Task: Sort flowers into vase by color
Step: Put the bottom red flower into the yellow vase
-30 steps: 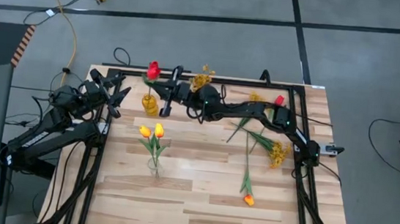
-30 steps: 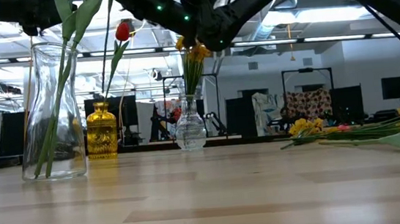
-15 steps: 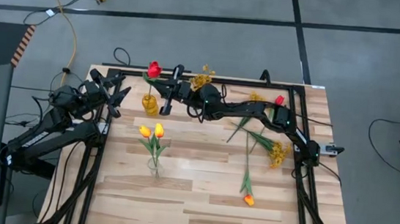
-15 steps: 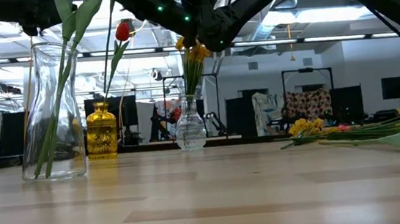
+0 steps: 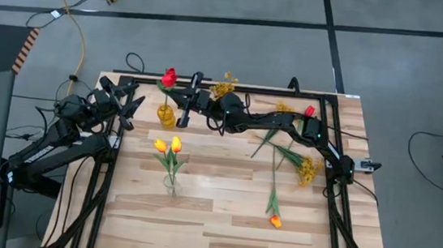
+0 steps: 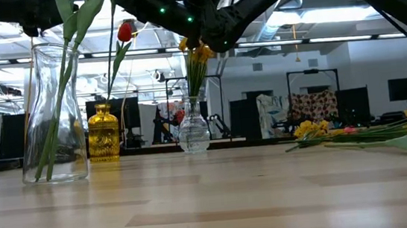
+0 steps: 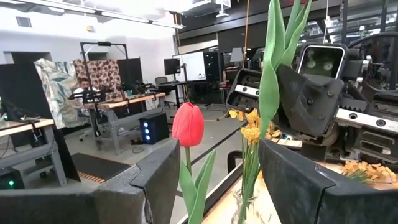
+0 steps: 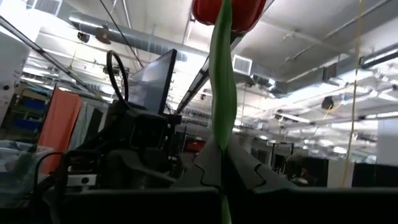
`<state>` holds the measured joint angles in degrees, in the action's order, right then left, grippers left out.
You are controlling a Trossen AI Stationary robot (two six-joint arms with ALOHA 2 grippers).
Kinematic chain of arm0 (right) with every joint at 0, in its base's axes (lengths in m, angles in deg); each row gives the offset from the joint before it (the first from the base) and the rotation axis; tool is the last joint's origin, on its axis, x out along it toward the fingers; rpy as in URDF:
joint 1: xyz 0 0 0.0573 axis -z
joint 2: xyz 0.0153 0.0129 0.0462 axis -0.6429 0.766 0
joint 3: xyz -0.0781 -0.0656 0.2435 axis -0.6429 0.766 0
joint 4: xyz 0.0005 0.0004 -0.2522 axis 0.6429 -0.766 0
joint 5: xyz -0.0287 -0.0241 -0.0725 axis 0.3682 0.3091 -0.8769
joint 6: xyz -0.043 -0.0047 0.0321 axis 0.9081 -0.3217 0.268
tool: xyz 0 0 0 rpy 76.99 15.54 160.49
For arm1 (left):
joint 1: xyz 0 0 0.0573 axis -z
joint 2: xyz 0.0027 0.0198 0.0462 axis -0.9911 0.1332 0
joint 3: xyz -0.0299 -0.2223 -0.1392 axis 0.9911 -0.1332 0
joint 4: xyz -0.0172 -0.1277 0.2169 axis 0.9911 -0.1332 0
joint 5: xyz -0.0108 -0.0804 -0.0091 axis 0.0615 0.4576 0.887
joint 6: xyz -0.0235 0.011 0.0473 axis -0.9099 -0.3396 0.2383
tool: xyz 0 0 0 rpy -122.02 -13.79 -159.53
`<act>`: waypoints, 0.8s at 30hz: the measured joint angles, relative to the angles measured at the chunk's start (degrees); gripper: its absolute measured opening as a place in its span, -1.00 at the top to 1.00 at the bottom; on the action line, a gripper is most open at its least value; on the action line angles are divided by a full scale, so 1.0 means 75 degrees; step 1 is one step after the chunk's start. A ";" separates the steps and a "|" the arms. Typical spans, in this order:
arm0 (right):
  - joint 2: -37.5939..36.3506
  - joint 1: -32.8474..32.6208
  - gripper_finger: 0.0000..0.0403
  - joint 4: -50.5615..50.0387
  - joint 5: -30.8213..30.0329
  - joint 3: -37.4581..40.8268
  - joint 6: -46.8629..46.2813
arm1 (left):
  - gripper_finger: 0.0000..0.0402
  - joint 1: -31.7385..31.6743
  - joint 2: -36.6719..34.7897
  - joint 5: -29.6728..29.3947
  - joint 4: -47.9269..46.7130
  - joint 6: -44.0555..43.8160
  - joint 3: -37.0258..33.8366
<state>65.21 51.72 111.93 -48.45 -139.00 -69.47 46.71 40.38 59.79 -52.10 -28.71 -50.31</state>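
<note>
A red tulip (image 5: 169,77) stands over the amber vase (image 5: 165,116) at the far left of the table, its stem running down toward the vase's mouth (image 6: 102,106). My right gripper (image 5: 185,98) is shut on the stem of a second red tulip. A round clear vase (image 6: 194,133) beside it holds yellow blossoms (image 6: 198,53). A tall clear vase (image 5: 171,184) nearer the front holds two yellow tulips (image 5: 169,144). My left gripper (image 5: 132,106) waits open at the table's left edge, raised, with nothing between its fingers (image 7: 155,180). My right gripper pinches the second red tulip's green stem (image 8: 221,149) between its two fingers, below the bloom (image 8: 230,9). The fingers reach in from the table's right side, slanting upward, and lie across the stem. The tulip stands upright in the hold, bloom on top.
Loose flowers lie on the right half of the table: a yellow spray (image 5: 308,169), an orange tulip (image 5: 275,221), and a red bloom (image 5: 309,110) at the far right. A black frame (image 5: 209,84) rims the table. Bare wood (image 5: 219,230) lies at the front.
</note>
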 joint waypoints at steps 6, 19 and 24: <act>0.0002 -0.0176 0.87 0.0230 0.0244 -0.0199 0.0377 | -0.03 0.0000 0.0002 0.0000 0.0000 -0.0004 0.0000; -0.0003 -0.0140 0.87 -0.0982 0.0377 -0.0906 0.0460 | -0.03 0.0000 0.0000 0.0005 0.0003 -0.0001 0.0000; 0.0174 -0.0079 0.87 -0.0716 0.0374 -0.0906 0.0409 | -0.03 0.0000 0.0002 0.0012 0.0002 0.0005 0.0000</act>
<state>66.52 51.12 106.56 -45.64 -145.80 -66.40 46.71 40.39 59.89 -52.08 -28.67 -50.31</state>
